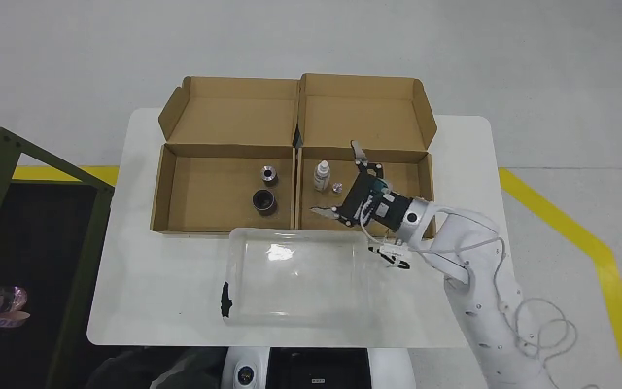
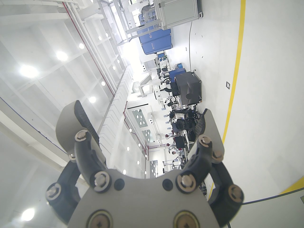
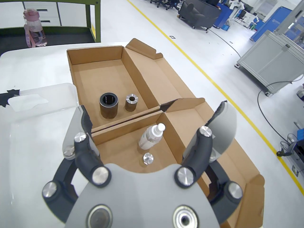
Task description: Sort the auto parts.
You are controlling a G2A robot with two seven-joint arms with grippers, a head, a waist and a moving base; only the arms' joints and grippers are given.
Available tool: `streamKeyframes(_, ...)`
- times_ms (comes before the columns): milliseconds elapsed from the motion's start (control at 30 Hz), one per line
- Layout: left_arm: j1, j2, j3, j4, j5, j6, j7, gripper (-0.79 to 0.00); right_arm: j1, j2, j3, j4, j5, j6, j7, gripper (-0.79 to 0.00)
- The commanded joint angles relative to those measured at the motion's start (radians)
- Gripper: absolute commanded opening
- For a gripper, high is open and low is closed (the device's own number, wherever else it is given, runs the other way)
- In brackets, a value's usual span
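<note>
Two open cardboard boxes sit side by side on the white table. The left box (image 1: 209, 194) (image 3: 95, 72) holds a dark cylindrical bushing (image 1: 263, 200) (image 3: 108, 105) and a smaller steel bushing (image 1: 267, 175) (image 3: 131, 102). The right box (image 1: 408, 180) (image 3: 185, 119) holds a small white bottle (image 1: 322, 176) (image 3: 151, 137) and a small metal cap piece (image 1: 338, 186) (image 3: 148, 158). My right gripper (image 1: 338, 180) (image 3: 154, 124) hangs open over the right box, above the bottle and cap piece, holding nothing. My left gripper (image 2: 142, 122) is open, empty, and points up at the hall.
A clear plastic bin (image 1: 292, 277) (image 3: 35, 100) with a black tape scrap (image 1: 224, 297) lies on the table in front of the boxes. The box lids (image 1: 301, 112) stand open at the back. A green cart (image 3: 52, 1) with a pink bottle (image 3: 33, 28) stands beside the table.
</note>
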Motion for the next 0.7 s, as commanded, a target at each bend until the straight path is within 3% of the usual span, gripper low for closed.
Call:
streamKeyframes(0, 0.000, 0.000, 0.000, 0.000, 0.000, 0.000, 0.000, 0.000, -0.042, 0.006, 0.034, -0.005, -0.007, 0.008, -0.037, 0.000)
streamKeyframes(667, 0.000, 0.000, 0.000, 0.000, 0.000, 0.000, 0.000, 0.000, -0.395, 0.046, 0.315, -0.051, -0.028, 0.172, -0.314, 0.000)
